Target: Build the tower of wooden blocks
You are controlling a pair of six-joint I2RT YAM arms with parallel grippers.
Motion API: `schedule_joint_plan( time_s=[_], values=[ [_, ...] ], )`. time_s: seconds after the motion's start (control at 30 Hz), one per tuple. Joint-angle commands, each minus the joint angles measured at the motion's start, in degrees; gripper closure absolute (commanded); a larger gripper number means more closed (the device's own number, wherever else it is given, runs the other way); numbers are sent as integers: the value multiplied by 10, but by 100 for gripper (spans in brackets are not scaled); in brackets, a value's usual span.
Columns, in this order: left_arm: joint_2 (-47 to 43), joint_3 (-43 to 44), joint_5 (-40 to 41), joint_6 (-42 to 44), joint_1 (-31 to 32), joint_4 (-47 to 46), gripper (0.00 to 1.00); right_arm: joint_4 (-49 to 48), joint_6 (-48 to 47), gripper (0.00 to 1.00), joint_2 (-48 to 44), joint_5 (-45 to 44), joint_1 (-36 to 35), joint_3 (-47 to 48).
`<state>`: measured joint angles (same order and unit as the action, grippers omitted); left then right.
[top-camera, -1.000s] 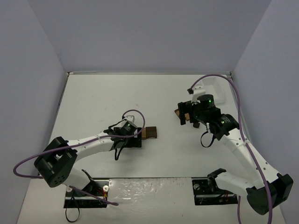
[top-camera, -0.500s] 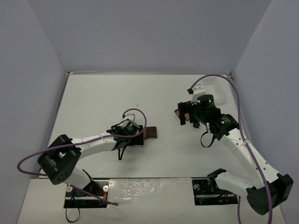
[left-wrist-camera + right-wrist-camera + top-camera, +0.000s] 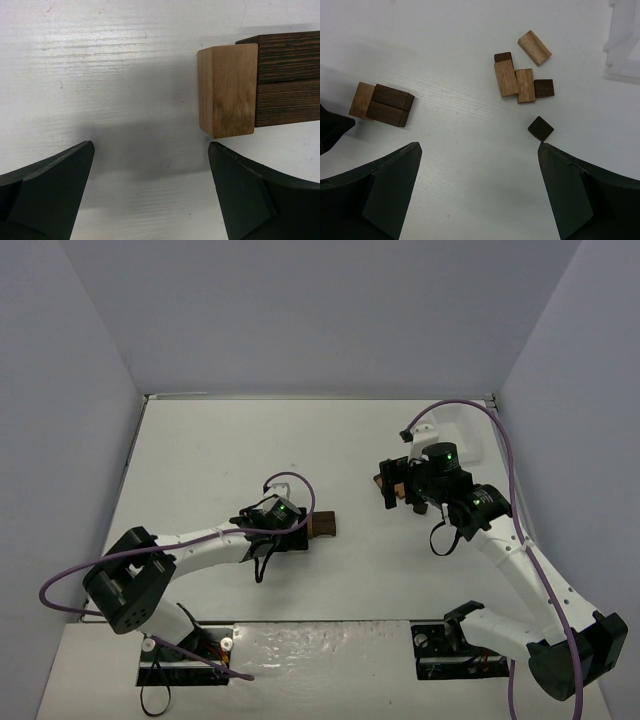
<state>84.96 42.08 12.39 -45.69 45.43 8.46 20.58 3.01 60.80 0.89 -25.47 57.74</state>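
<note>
Status: early. The wood block tower [image 3: 322, 525] is only a low start. It consists of one tan block [image 3: 227, 90] butted against the end of two dark blocks [image 3: 287, 80], which are laid one against the other.

My left tool [image 3: 151, 146] is released, with nothing between its fingers. The tower sits just ahead of it, off toward its right finger. I cannot tell whether that fingertip grazes the tan block's near corner.

My right tool [image 3: 480, 145] is also spread wide and empty. It hangs over the loose blocks [image 3: 517, 82]. I count six of them, tan and dark, lying flat on the desk [image 3: 470, 165] ahead of this tool and toward its right finger. The white tray [image 3: 622, 45] is further right. My judgement is that most of the stacking remains.

View notes:
- The overhead view shows both arms and how far apart they are, but the right tool hides nearly all of the loose blocks there.
- The right wrist view shows every loose piece, with the tower off to the tool's left.
- The left wrist view shows the near end of the tower and both fingertips.
</note>
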Motion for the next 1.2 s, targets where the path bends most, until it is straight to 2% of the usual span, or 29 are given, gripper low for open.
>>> schedule_joint_plan(
  time_s=[0.0, 1.17],
  values=[
    [7, 17, 0, -14, 4, 1, 3, -24, -3, 0, -2, 6, 4, 1],
    [23, 40, 4, -1, 4, 3, 3, -25, -7, 0, 0, 16, 4, -1]
  ],
)
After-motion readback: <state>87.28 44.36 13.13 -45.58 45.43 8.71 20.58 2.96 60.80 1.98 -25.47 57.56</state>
